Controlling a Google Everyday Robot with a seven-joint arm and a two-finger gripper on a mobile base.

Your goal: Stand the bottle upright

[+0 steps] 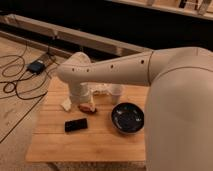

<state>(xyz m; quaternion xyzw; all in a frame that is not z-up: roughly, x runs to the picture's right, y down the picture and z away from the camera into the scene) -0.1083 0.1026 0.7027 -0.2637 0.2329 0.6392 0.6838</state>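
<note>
The bottle [101,90] is a small clear crinkly shape on the wooden table [100,142], just left of a translucent white cup [116,93]. My arm partly covers it, and I cannot tell whether it stands or lies. My gripper [81,99] points down at the table's back left, at the end of the big white arm, a little left of the bottle. It sits above a reddish-brown object [87,107].
A black bowl [127,118] sits right of centre. A black phone [76,125] lies flat near the front left. The small white shape by the left edge is my gripper's left finger. Cables and a dark box [36,66] lie on the floor to the left.
</note>
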